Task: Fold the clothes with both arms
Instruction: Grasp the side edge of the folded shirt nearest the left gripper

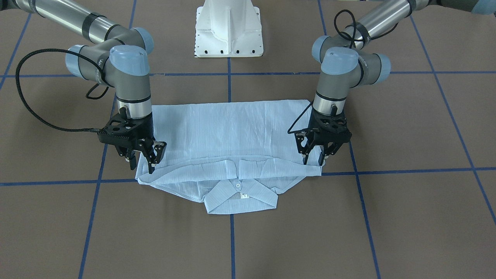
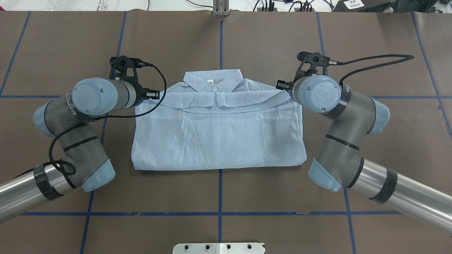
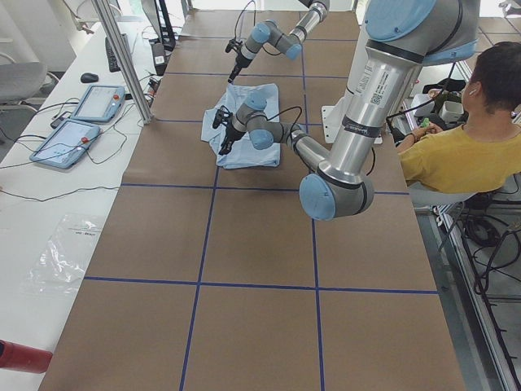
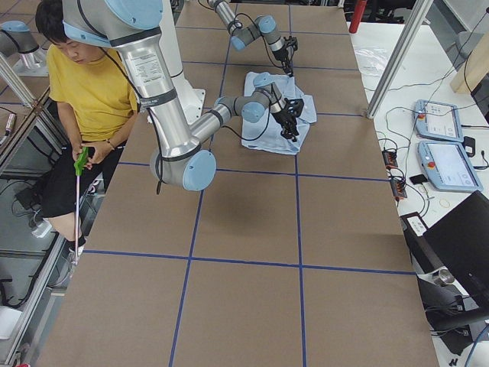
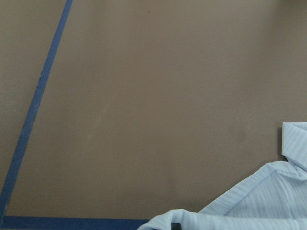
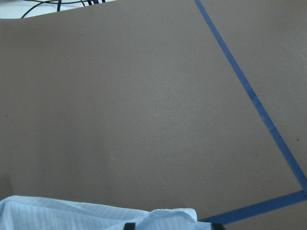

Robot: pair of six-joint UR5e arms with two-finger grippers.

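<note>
The light-blue shirt (image 1: pixel 232 131) lies folded into a flat rectangle on the brown table, with its collar (image 1: pixel 242 197) on the side away from the robot. A folded layer ends in an edge just behind the collar. My left gripper (image 1: pixel 314 159) points down at the shirt's shoulder corner on the robot's left. Its fingers are apart, touching or just above the cloth. My right gripper (image 1: pixel 141 164) stands the same way at the opposite shoulder corner, also open. In the overhead view the shirt (image 2: pixel 219 134) shows whole and both grippers' fingers show past the wrists. The right wrist view shows a shirt corner (image 6: pixel 96 213) at the bottom edge.
The white pedestal base (image 1: pixel 228 29) stands behind the shirt. Blue tape lines (image 1: pixel 230 85) grid the table. A seated person in a yellow top (image 3: pixel 456 155) is beside the robot. Two tablets (image 3: pixel 81 114) and cables lie on the white bench beyond the table's far edge.
</note>
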